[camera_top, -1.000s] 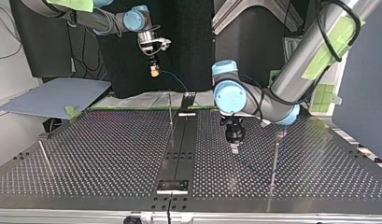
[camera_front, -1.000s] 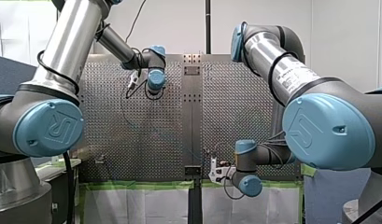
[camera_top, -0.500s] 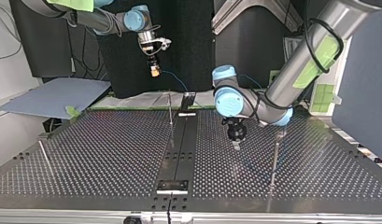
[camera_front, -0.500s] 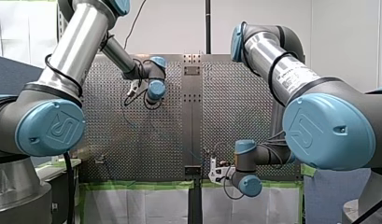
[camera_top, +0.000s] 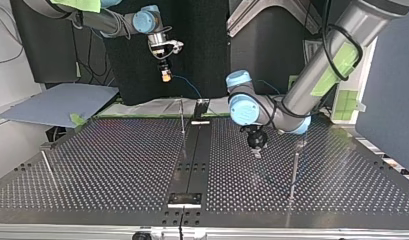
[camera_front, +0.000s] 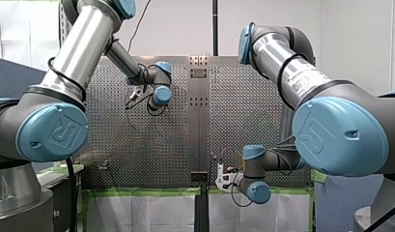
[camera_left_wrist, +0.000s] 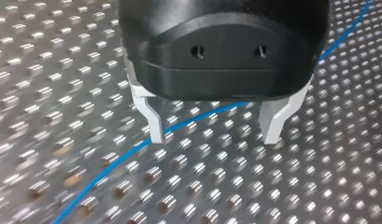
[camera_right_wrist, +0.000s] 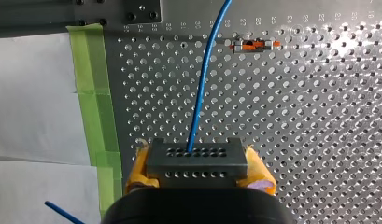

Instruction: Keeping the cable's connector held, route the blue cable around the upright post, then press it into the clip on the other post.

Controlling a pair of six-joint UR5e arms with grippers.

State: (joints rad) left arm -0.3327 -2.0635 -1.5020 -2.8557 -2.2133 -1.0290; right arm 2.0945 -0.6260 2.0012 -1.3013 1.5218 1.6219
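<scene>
Sliding a little toward the post (camera_top: 294,167) near the table's (camera_top: 117,165) top-view right edge over the last second, the left gripper (camera_left_wrist: 213,137) hung low with its metal fingers (camera_left_wrist: 156,126) spread, straddling the blue cable (camera_left_wrist: 193,120) and apparently not touching it. The right gripper (camera_right_wrist: 198,170) stayed above the table's arm-side edge, its yellow pads (camera_right_wrist: 139,170) clamped on the connector (camera_right_wrist: 196,158), from which the cable ran out across the table. That shift suggested a search for a grasp spot; routing looked not yet begun.
</scene>
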